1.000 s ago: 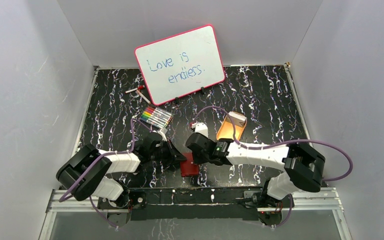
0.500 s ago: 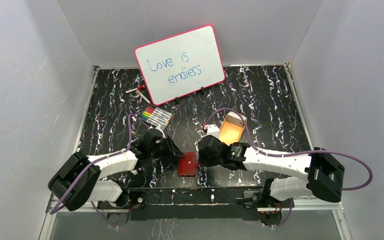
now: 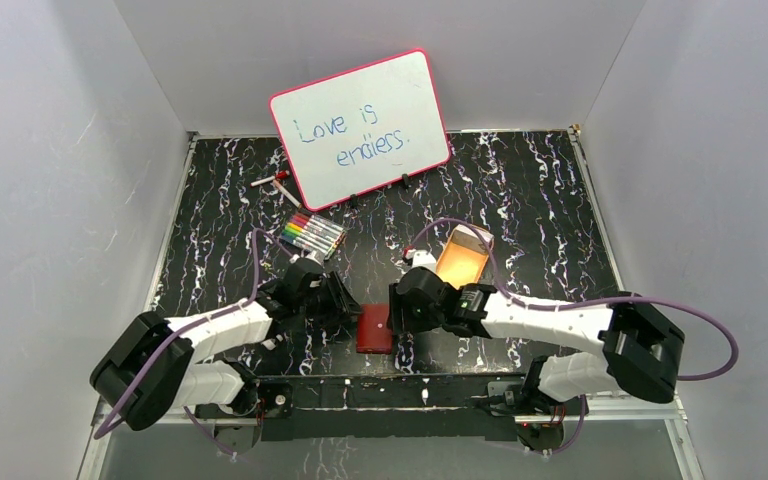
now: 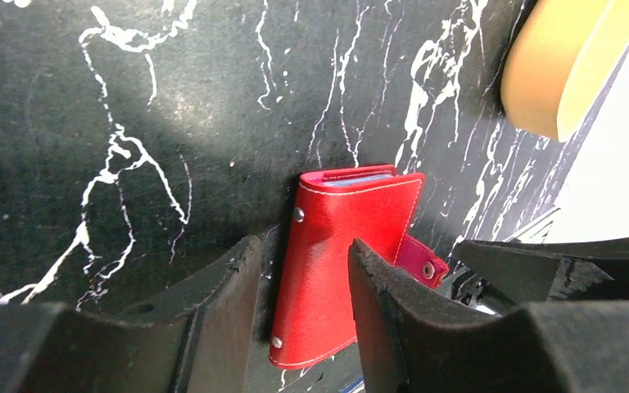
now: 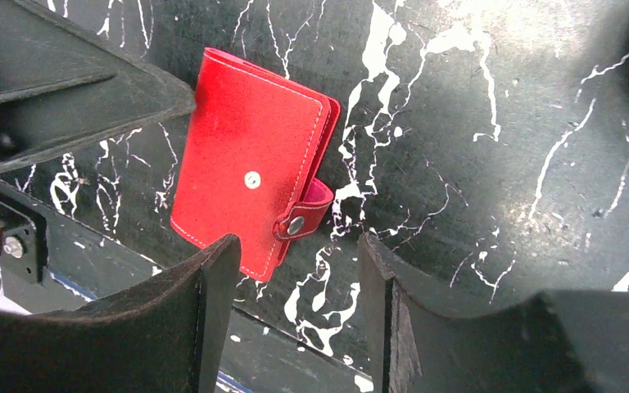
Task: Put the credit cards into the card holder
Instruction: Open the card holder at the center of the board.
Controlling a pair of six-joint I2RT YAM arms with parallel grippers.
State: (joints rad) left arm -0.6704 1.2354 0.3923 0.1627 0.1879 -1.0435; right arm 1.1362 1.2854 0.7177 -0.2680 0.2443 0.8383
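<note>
The card holder point(image 3: 375, 329) lies closed and flat on the black marbled table point(image 3: 550, 200), close to the near edge and in the middle between the two arms. In the right wrist view its red cover point(image 5: 250, 188) faces up, and the snap tab point(image 5: 305, 214) curls around the long edge without reaching the metal stud on the cover, so we read it as not fastened. In the left wrist view we see the holder point(image 4: 336, 262) from the other side, and a thin pale bluish edge shows between the covers at its far end (whether this is a card or only a plastic sleeve, we cannot tell). We find no loose credit cards on the table in any view. The left gripper point(image 3: 345, 308) is just beside the holder on its left, with the jaws apart and nothing clamped between them; the holder shows through the gap of its fingers point(image 4: 237, 286). The right gripper point(image 3: 400, 305) is just beside the holder on its right, its jaws also apart and empty, with the fingers point(image 5: 213, 295) standing wider than the tab. Just beyond the right gripper stands the orange tray point(image 3: 463, 258). Farther back on the left lies the colour marker set point(image 3: 312, 234), and a whiteboard point(image 3: 360, 128) with blue handwriting leans against the back wall.
</note>
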